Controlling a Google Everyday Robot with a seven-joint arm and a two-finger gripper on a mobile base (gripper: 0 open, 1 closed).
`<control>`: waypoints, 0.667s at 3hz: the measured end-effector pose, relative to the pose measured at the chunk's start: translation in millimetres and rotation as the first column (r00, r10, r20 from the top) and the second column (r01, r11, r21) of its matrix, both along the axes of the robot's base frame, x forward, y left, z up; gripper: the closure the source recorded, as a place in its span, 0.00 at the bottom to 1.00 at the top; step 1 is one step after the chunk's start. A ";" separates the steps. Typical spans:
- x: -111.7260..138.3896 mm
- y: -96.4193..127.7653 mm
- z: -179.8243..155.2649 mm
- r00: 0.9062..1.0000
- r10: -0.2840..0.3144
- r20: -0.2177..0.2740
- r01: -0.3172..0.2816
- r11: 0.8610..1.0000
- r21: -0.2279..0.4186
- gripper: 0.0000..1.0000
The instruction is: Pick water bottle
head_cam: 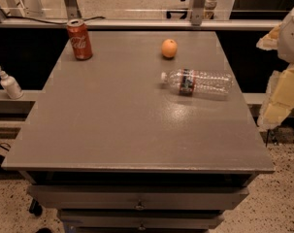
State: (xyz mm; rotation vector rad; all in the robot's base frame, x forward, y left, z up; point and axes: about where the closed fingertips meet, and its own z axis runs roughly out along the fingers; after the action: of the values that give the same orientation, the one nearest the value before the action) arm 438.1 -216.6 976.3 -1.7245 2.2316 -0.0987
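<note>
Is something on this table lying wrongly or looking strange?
The water bottle lies on its side at the right of the table, while the soda can stands upright. Nothing looks spilled. The pincer is beyond the right edge, apart from the bottle.

Dim warm light; claw (281,95) at right

1. The table (112,130) is plain slightly glossy grey.
2. The water bottle (197,82) is clear ribbed plastic with a dark red-and-blue label band and a white cap.
3. The soda can (79,40) is red with white script.
4. The orange (169,48) is plain orange.
5. The pump bottle (9,84) is white.
6. The end effector (282,96), off the table's right edge, is cream-yellow and white.
7. The floor (282,212) is speckled beige.
</note>
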 end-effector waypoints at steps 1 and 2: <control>0.0 0.0 0.0 1.000 0.000 0.000 0.000 1.000 0.000 0.00; 14.1 -0.3 -8.1 0.999 0.027 0.023 -0.028 0.999 0.032 0.00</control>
State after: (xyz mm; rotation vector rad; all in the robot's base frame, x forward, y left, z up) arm 452.3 -216.9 968.2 -1.7277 2.1812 -0.0747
